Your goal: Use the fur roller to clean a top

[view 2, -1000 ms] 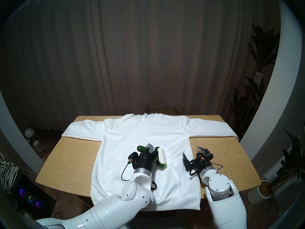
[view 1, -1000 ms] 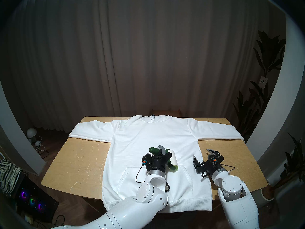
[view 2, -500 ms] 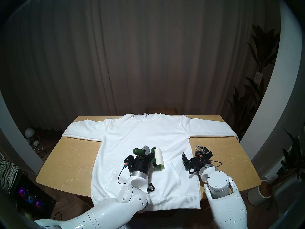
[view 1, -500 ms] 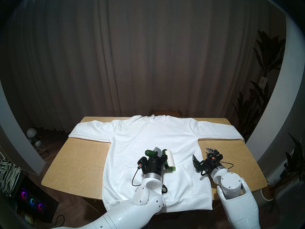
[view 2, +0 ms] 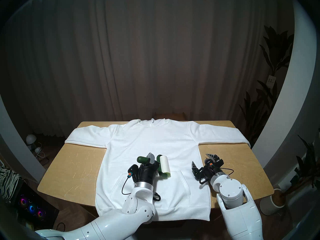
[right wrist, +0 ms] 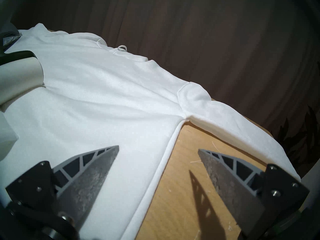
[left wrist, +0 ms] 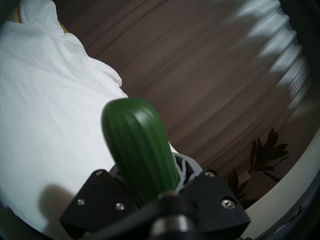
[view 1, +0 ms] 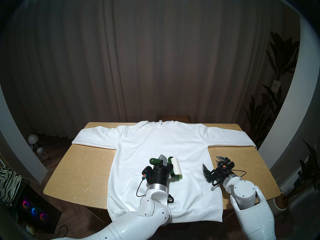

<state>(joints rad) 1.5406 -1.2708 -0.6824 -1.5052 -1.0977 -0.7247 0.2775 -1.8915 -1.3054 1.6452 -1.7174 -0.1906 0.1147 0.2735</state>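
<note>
Clamped on the dark green curved plastic fur roller [view 1: 174,167] handle, the left gripper [view 1: 162,159] pressed its white paper cylinder onto the white hooded top [view 1: 155,141] mid-desk [view 1: 78,165]; the right gripper [view 1: 212,162] gaped empty.

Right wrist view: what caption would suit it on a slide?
Open right gripper poised over the white hoodie side seam and wooden table.

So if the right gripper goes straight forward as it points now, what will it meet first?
Probably the side seam of the white hooded sweatshirt, lying on the wooden table between its open jaws; depth is uncertain.
</note>
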